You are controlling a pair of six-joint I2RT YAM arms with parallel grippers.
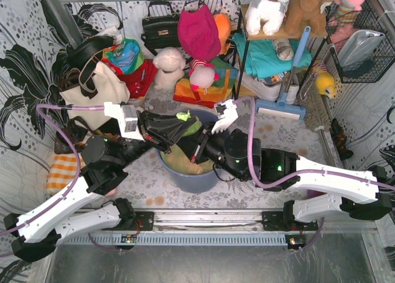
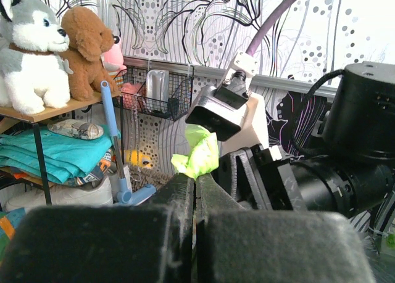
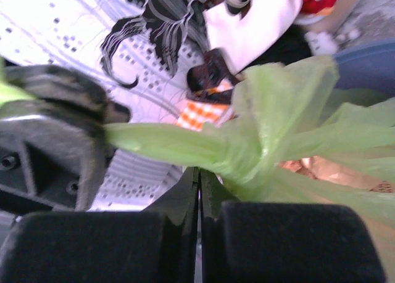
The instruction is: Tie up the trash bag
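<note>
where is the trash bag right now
Top view, centre: the trash bag sits in the blue-grey bin between the arms, its gathered green top pinched by the left gripper and right gripper.

The trash bag [image 1: 185, 163] is thin, light green and see-through. It sits inside the round blue-grey bin [image 1: 185, 184], and crumpled tan paper shows through it. Its top is squeezed into a twisted bunch [image 3: 265, 138]. Tight strips of green plastic stretch out from the bunch to both sides. One small crinkly green end [image 2: 199, 155] sticks up.
</note>
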